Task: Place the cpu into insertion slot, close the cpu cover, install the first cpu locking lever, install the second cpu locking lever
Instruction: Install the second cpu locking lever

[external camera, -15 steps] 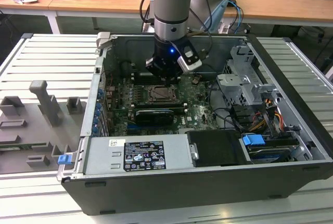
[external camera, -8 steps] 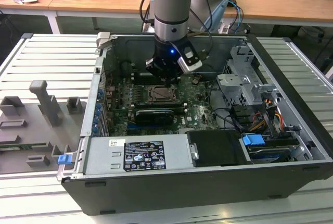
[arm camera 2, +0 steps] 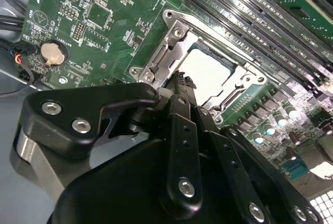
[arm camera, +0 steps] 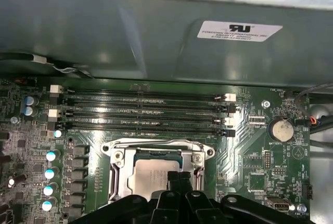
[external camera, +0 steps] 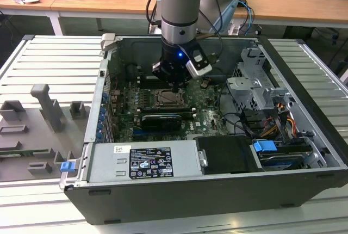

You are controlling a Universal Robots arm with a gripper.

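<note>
Gripper (external camera: 173, 84) hangs inside the open PC case (external camera: 304, 185), right over the insertion slot (external camera: 169, 99) on the green motherboard (external camera: 209, 111). In the second wrist view the fingers (arm camera 2: 182, 91) look pressed together w/ nothing between them, tips just at the edge of the cpu cover (arm camera 2: 166, 52), near the socket's rim; touching or a hair above, can't tell.

Cpu (arm camera: 151, 174) sits flat in the slot, pale silvery top showing thru the cover's window in both wrist views. Cover is down flat around the chip, silver frame w/ screws at corners.

Memory slots (arm camera: 145, 112), long & black, run parallel beside the socket, btwn it and the case wall. Coin battery (arm camera: 281, 128) sits on the board off to one side of the socket. In the exterior view a black graphics card (external camera: 159, 120) lies just in front of the socket, grey power supply (external camera: 142, 162) along the near side of the case, drive cage (external camera: 255, 84) at the exterior view's right. Case rests on a slatted grey desk (external camera: 49, 60).
</note>
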